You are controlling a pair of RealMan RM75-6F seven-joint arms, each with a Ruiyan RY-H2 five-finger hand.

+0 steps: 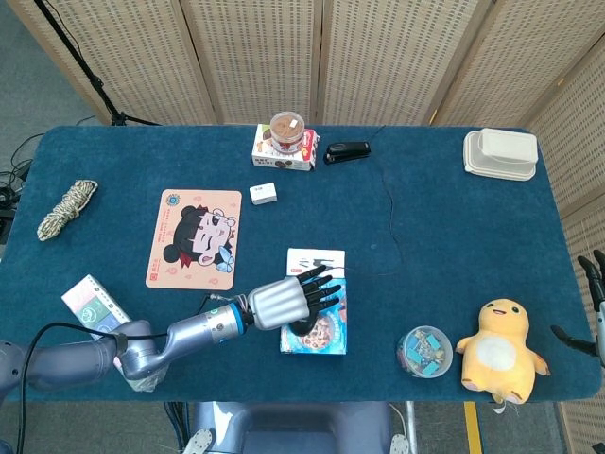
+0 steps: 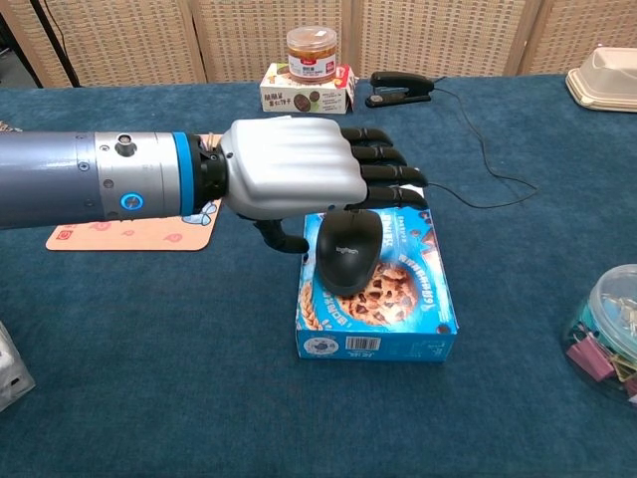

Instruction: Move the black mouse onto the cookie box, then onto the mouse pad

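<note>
The black mouse (image 2: pixel 348 255) lies on the blue cookie box (image 2: pixel 401 301) near the table's front. In the head view my left hand (image 1: pixel 288 301) covers most of the mouse (image 1: pixel 302 327), and the cookie box (image 1: pixel 328 333) shows to its right. My left hand (image 2: pixel 299 183) hovers just over the mouse's back with its fingers stretched out flat and the thumb hanging down at the mouse's left side; it holds nothing. The cartoon mouse pad (image 1: pixel 194 236) (image 2: pixel 149 227) lies to the left. My right hand (image 1: pixel 597 307) shows at the far right edge, empty, fingers apart.
The mouse's cable (image 1: pixel 388 203) runs back toward the stapler (image 1: pixel 347 151). A white flat box (image 1: pixel 316 258) sits right behind the cookie box. A jar of clips (image 1: pixel 424 351) and a yellow plush toy (image 1: pixel 498 352) stand at the front right. Green packs (image 1: pixel 93 301) lie beside my left arm.
</note>
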